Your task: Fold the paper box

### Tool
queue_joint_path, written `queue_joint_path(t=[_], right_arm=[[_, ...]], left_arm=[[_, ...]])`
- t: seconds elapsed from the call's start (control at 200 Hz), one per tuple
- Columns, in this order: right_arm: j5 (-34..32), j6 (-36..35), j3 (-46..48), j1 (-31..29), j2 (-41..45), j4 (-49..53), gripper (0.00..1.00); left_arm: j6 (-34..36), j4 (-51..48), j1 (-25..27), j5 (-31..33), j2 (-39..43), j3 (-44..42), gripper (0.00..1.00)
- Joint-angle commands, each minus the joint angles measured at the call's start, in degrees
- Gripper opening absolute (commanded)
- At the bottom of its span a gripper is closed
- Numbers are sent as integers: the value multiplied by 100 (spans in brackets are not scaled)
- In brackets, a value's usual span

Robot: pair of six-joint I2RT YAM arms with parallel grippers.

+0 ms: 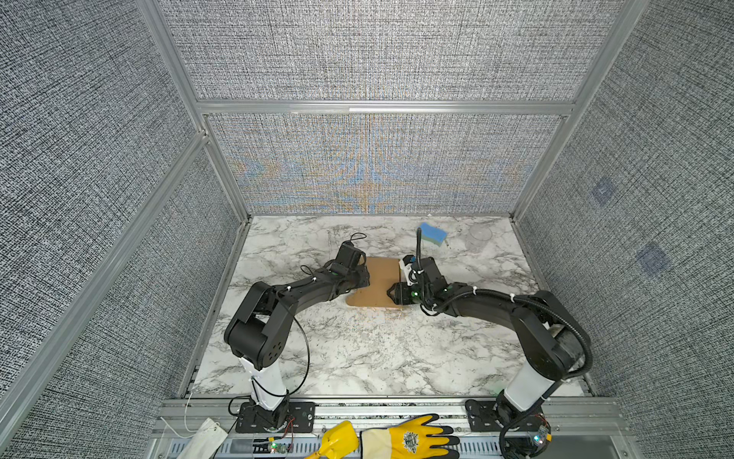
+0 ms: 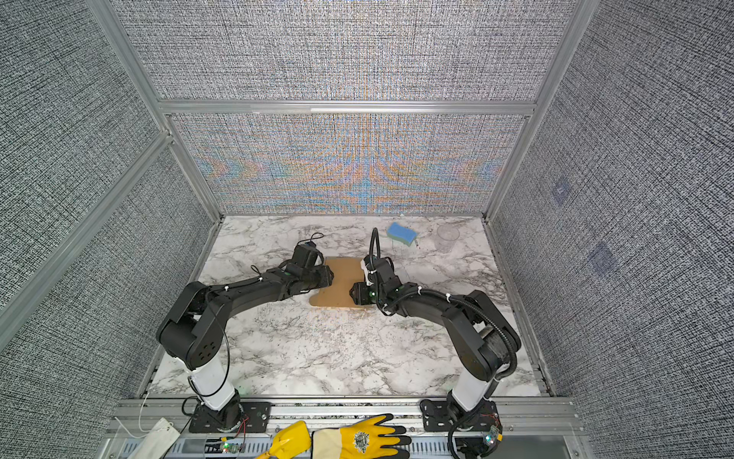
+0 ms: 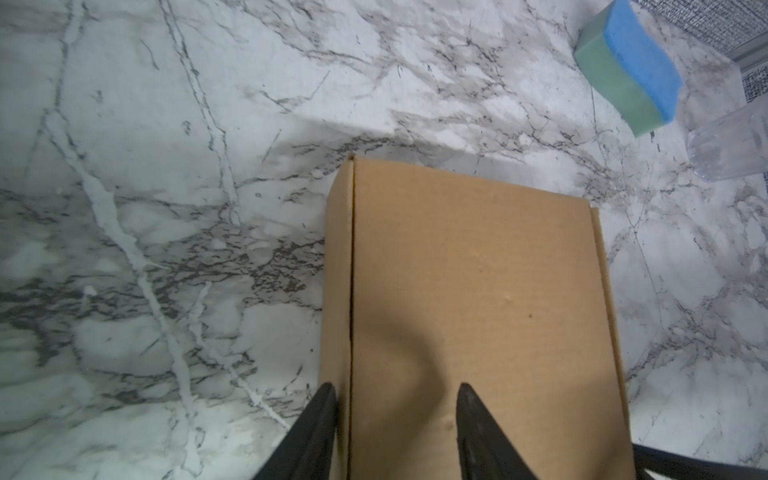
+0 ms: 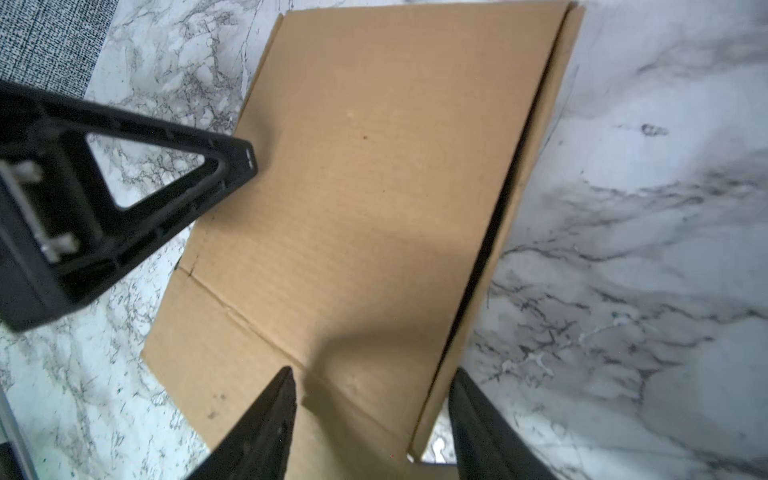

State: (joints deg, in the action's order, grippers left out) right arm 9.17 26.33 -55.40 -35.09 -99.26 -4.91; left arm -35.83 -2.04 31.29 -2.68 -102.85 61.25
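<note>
A brown cardboard box lies near the middle of a white marble surface, in both top views. Its wide top panel is folded down flat. A flap with rounded corners spreads from its near edge and rests on the surface. My right wrist view shows a dark, narrow gap along one long side, between the panel and the side wall. My left wrist view shows a thin dark seam along the opposite side.

My arms flank the box. My left claw is at the box's left edge, its jaws apart and clamped on nothing. One finger sits just outside the side wall and the other is over the top panel. In my right wrist view, one fingertip of this claw shows over the panel.

My right claw is at the box's near right corner, jaws likewise apart. One finger is over the crease where the flap joins the panel, the other just outside the side wall. I cannot tell whether they touch the cardboard.

By the back wall on the right, a blue-and-green sponge lies well apart from the box, with a clear cup near it. A yellow glove lies on the metal frame at the front, off the surface.
</note>
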Motion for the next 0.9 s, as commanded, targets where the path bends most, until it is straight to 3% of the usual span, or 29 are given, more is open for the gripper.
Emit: queue_joint_path(t=[0.0, 0.145, 0.415, 0.665, 0.895], right_arm=[[161, -11, -272, 27, -183, -239, 60], [150, -92, -480, 117, -197, -117, 60], [-275, -130, -13, 143, 659, 526, 61], [-29, 248, 599, 108, 886, 351, 63], [137, 412, 567, 81, 664, 133, 64]], left_arm=[[92, -40, -120, -324, -12, 53, 49], [220, -233, -284, -299, 120, 98, 51], [384, -618, -308, 31, 1012, -552, 55], [291, -105, -283, -371, 1621, -1608, 59], [209, 220, -237, -628, 1486, -1719, 59]])
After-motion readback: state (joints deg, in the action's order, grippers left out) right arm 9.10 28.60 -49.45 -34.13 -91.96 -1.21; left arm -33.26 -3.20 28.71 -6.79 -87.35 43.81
